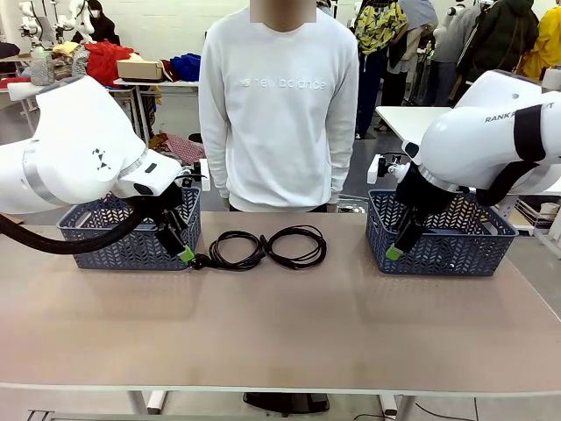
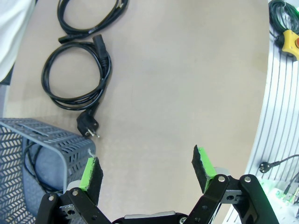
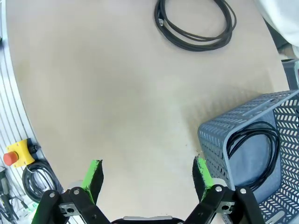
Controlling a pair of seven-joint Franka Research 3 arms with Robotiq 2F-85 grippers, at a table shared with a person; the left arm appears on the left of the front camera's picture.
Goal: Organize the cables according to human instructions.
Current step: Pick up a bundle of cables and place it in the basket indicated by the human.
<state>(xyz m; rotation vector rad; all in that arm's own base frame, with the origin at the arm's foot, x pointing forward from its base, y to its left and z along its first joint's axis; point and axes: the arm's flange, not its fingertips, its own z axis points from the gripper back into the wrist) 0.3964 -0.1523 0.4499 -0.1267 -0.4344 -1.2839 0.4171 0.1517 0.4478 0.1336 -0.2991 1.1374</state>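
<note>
Cables: two black coils lie flat on the tabletop right in front of the human, side by side, edges about touching. The left coil has a chunky round plug trailing out on the side away from the human, close to the corner of the left basket. The right coil carries a small silver connector. A third cable sits coiled inside the left basket, to the robot's left of the human. A fourth cable sits coiled inside the right basket, to the robot's right of the human. Both baskets are grey with lattice walls and flank the human on the tabletop.

The left end effector hangs at the left basket's inner corner on the side away from the human, fingers down, jaws spread wide, nothing between the green pads, bare tabletop below. The right end effector hangs at the matching corner of the right basket, equally wide apart, gripping nothing. The human stands at the far edge, arms down at the sides.
</note>
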